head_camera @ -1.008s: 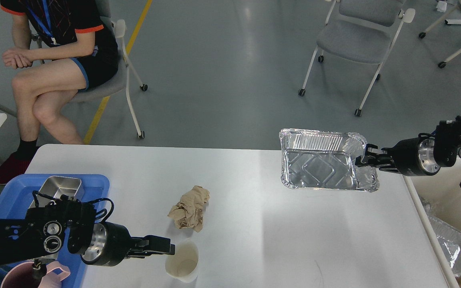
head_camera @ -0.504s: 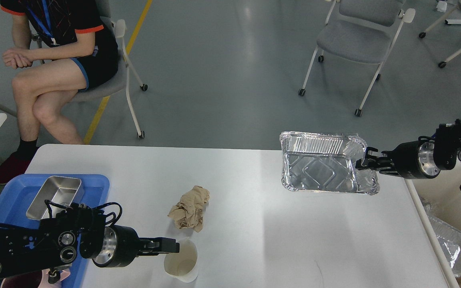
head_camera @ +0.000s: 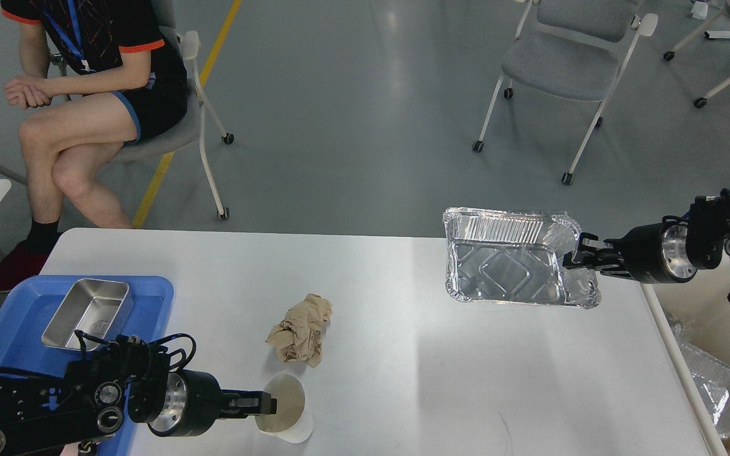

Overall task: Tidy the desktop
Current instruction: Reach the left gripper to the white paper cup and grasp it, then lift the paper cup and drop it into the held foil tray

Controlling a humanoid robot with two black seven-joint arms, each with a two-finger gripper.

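Observation:
The white desktop [head_camera: 403, 361] fills the lower part of the head view. My left gripper [head_camera: 265, 403] is near the front edge, shut on the rim of a white paper cup [head_camera: 289, 408], which tips toward it. A crumpled brown paper ball [head_camera: 300, 329] lies just behind the cup. My right gripper [head_camera: 577, 258] is shut on the right rim of an empty foil tray [head_camera: 507, 266]. It holds the tray tilted above the desktop's far right corner.
A blue plastic tray [head_camera: 10, 320] at the left edge holds a steel box [head_camera: 89, 310]. More foil trays [head_camera: 717, 386] lie low beside the right edge. A seated person [head_camera: 86, 95] and a grey chair [head_camera: 561, 60] are beyond the table.
My left arm has moved down, and the cup has tipped toward the gripper. My right gripper with the foil tray has stayed almost still.

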